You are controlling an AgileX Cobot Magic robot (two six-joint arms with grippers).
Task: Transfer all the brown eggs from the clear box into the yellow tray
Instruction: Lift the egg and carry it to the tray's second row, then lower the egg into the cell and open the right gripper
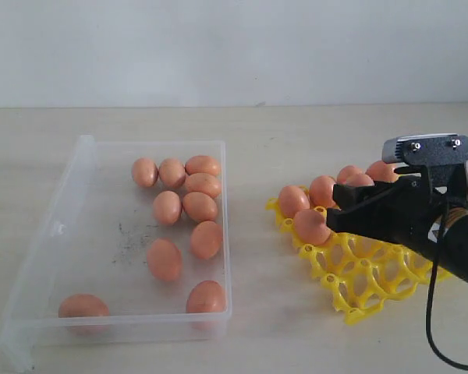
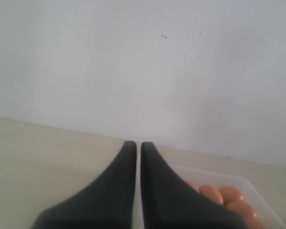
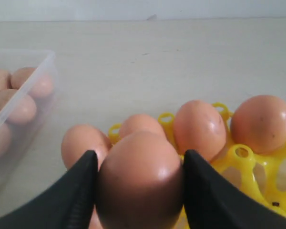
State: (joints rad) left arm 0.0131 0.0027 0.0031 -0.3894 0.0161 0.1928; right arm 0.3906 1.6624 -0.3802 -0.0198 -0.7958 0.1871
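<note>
While the right gripper (image 3: 139, 153) is clamped on one brown egg (image 3: 140, 191), its black fingers (image 3: 81, 191) press on opposite flanks of the shell. The egg fills the gap between them and bulges out past the tips. Its long axis appears to run along the fingers with one end leading outward; the frame edge cuts off the rear of the shell, so this is tentative.

The held egg is over the yellow tray (image 1: 366, 284), in from the side nearest the clear box (image 1: 101, 234). Five other eggs (image 1: 322, 191) stand in tray cups, four in a row toward the wall and one in front of them.

The box lies beside the tray, apart from it, with ten loose eggs (image 1: 167, 207) inside.

The left gripper (image 2: 135, 143) is pinched together on nothing, with a corner of the box beyond it.
</note>
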